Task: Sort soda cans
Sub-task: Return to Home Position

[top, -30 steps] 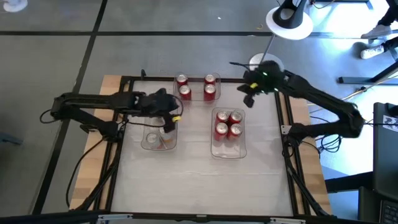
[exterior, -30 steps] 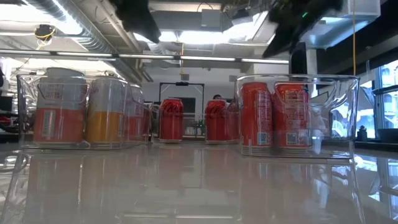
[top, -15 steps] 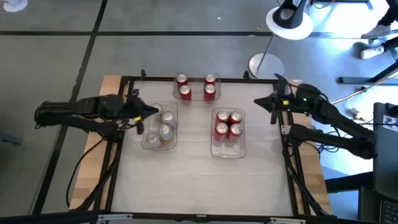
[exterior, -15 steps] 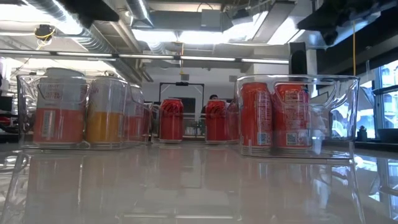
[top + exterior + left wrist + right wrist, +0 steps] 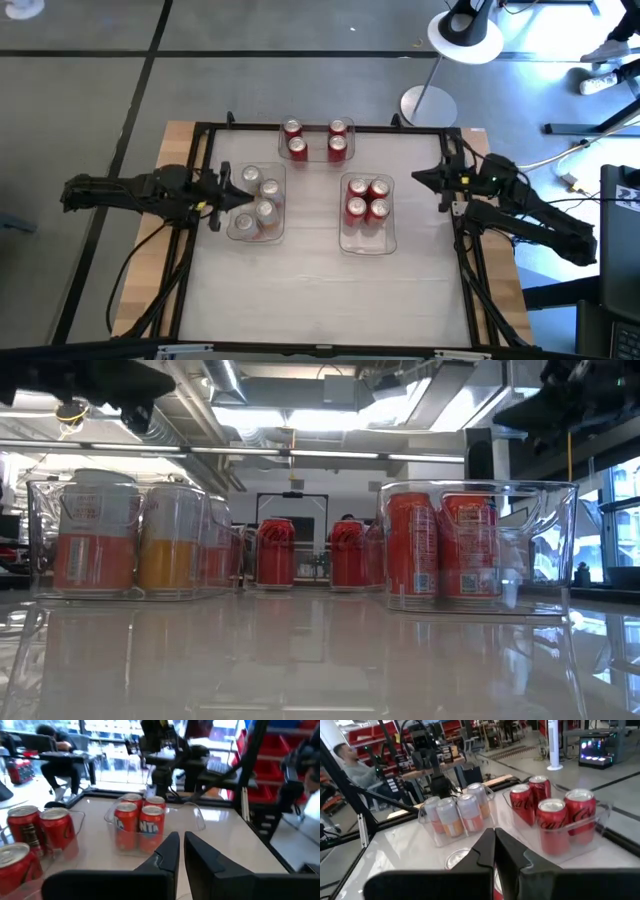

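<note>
Four orange cans are binned beside the closed left gripper, four red beside the closed right gripper; four red cans are also binned beyond.

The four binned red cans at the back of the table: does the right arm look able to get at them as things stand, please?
Probably yes. The right gripper waits at the table's right edge, and the table between it and the four binned red cans is bare. The other clear bin of red cans lies nearer the front, off that line.
</note>
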